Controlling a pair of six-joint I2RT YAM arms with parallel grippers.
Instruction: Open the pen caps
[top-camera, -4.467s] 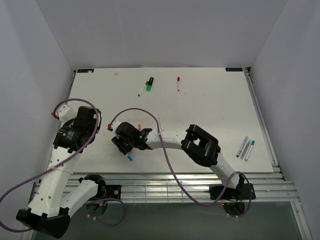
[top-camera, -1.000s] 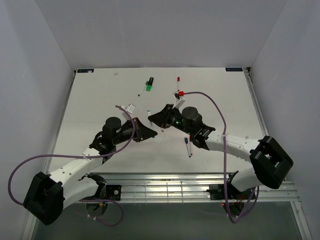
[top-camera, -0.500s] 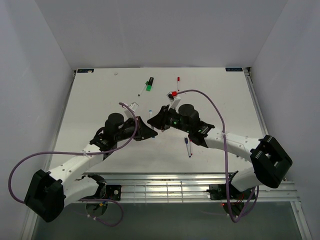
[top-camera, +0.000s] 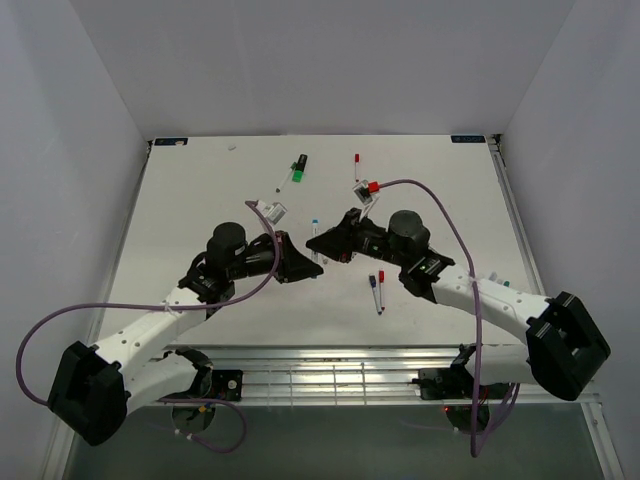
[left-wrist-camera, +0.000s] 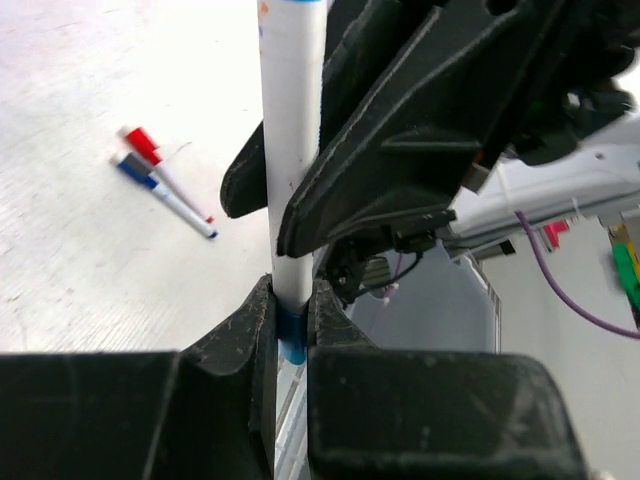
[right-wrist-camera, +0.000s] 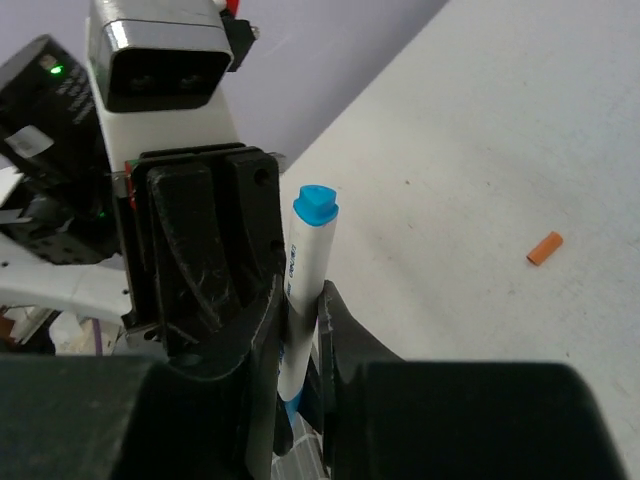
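A white pen is held level between both grippers at the middle of the table. My left gripper is shut on its near end, where the blue pen cap sits between the jaws. My right gripper is shut on the white barrel, just beyond the left one. The barrel's other end carries a blue plug. In the top view the left gripper and right gripper face each other, fingertips almost touching.
A red-capped pen and a blue-capped pen lie side by side just right of the grippers. A black marker with a green cap and a red-tipped pen lie at the far side. An orange cap lies loose on the table.
Both grippers and the pen have shifted a little to the right. The right arm's wrist has swung further right. Both grips hold.
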